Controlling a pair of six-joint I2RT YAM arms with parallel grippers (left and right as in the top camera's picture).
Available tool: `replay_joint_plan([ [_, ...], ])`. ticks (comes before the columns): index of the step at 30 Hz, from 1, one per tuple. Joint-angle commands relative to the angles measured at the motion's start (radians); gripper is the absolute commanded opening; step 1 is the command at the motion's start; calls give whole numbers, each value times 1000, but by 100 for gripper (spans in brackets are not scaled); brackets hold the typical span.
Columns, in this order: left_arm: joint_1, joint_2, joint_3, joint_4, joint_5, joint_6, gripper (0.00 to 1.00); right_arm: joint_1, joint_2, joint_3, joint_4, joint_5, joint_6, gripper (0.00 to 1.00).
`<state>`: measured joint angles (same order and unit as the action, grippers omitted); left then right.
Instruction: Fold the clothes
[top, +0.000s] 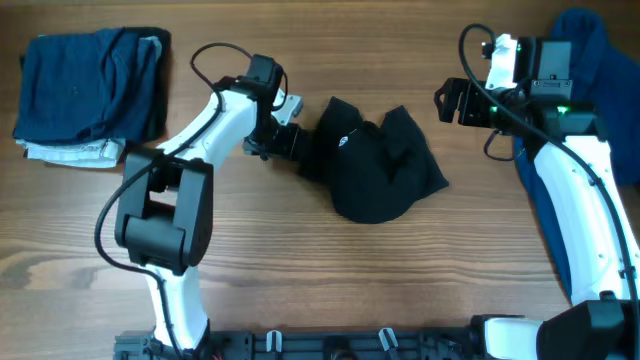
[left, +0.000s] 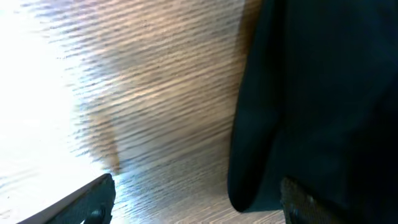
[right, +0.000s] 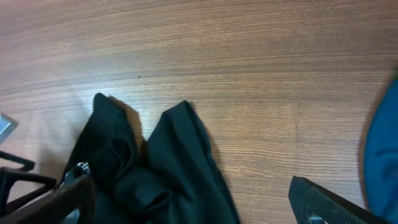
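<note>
The black shirt (top: 380, 165) lies crumpled in a heap at the middle of the table, a small white logo showing near its left side. My left gripper (top: 292, 141) is open at the heap's left edge. In the left wrist view (left: 199, 200) a rounded fold of the black shirt (left: 311, 93) reaches to the right finger, with bare wood between the jaws. My right gripper (top: 452, 102) is open and empty, up and to the right of the heap. In the right wrist view (right: 196, 200) the black shirt (right: 155, 168) lies below the jaws.
A stack of folded navy clothes (top: 90, 85) sits at the back left on a whitish piece. A royal-blue garment (top: 590, 50) lies at the back right under the right arm, and also shows in the right wrist view (right: 382, 155). The table is wood (top: 300, 270).
</note>
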<state>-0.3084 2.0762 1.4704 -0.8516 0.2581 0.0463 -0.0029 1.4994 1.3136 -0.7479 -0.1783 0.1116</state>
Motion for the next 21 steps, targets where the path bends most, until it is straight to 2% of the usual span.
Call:
replay_joint_plan([
  [1, -48, 31, -17, -2, -17, -3, 84, 1, -18, 21, -2, 53, -7, 99],
  [5, -90, 52, -35, 12, -17, -3, 84, 1, -17, 21, -5, 53, -6, 100],
  [7, -111, 52, -36, 15, -15, -24, 77, 1, -17, 21, -6, 53, -6, 100],
  [11, -165, 52, -36, 23, -9, -55, 47, 1, -17, 21, -14, 53, -6, 98],
  [14, -224, 52, -36, 21, -10, -55, 13, 2, -17, 21, -17, 53, -6, 97],
  [15, -239, 52, -36, 21, -21, -55, 4, 2, -18, 21, -21, 52, -6, 95],
  [18, -225, 36, -17, 0, -132, -113, 4, 2, -17, 21, -36, 52, -6, 90],
  [21, -155, -47, 112, -97, -171, -115, 4, 2, -17, 20, -43, 45, 5, 86],
])
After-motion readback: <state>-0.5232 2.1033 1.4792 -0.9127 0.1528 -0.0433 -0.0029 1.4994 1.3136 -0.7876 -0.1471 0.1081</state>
